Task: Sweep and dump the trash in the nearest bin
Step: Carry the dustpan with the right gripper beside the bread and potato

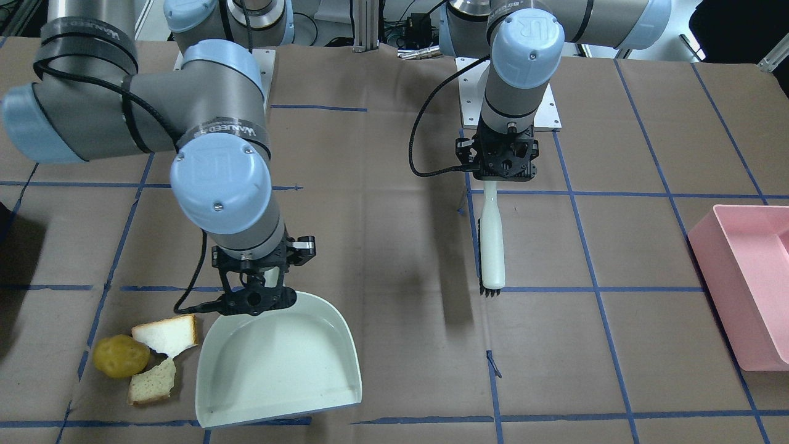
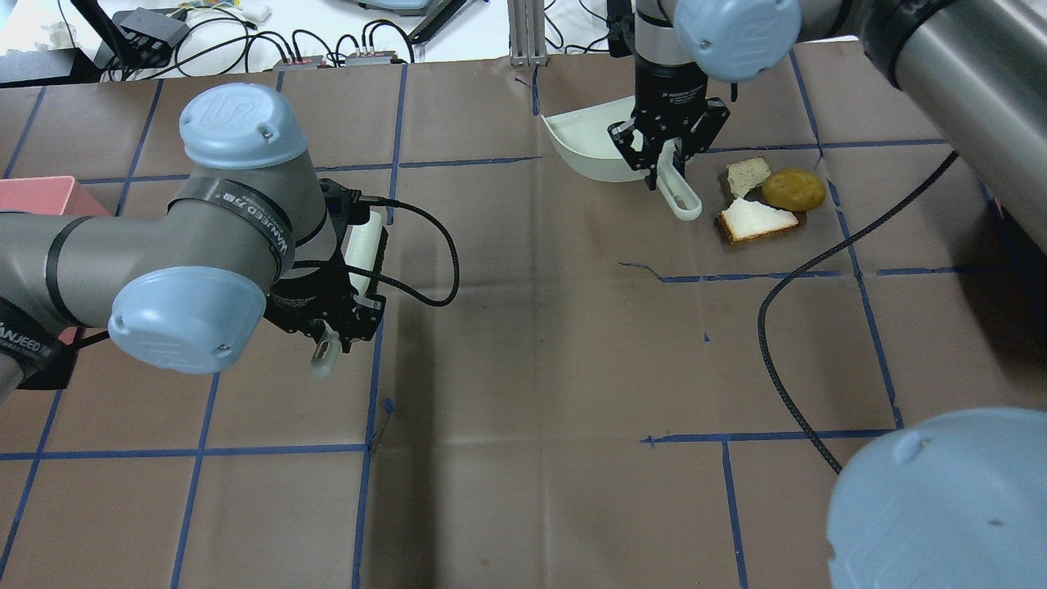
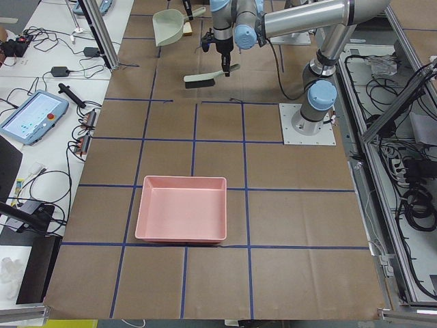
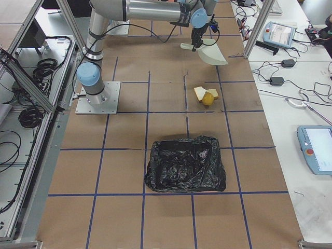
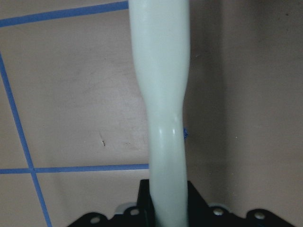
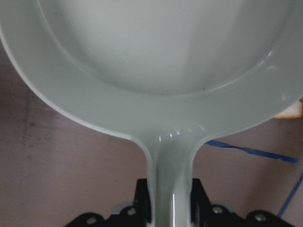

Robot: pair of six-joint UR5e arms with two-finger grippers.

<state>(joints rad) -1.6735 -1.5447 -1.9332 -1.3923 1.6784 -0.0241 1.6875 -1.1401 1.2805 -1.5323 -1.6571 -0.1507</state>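
The right gripper (image 1: 254,300) is closed around the handle of the pale green dustpan (image 1: 277,364); the right wrist view shows the handle passing straight between its jaws, with the pan spreading out beyond. The pan's open, flat edge points away from the robot's base.

The trash lies on the worktop (image 1: 400,345) just beside the pan's curved side, not at its mouth. It is made up of the yellow-brown potato (image 1: 121,356) and two bread pieces, one (image 1: 166,335) nearer the gripper and one (image 1: 153,383) farther out. The three sit bunched together, touching or nearly so.

The left gripper (image 1: 493,179) is clamped on the handle of the white brush (image 1: 492,240), whose dark bristles (image 1: 490,293) are at the far end. The brush is well apart from the trash, and its shadow falls to one side on the brown paper.

A pink bin (image 1: 724,277) sits toward the robot's left end. A bin lined with a black bag (image 4: 185,166) sits toward its right end, nearer the trash.
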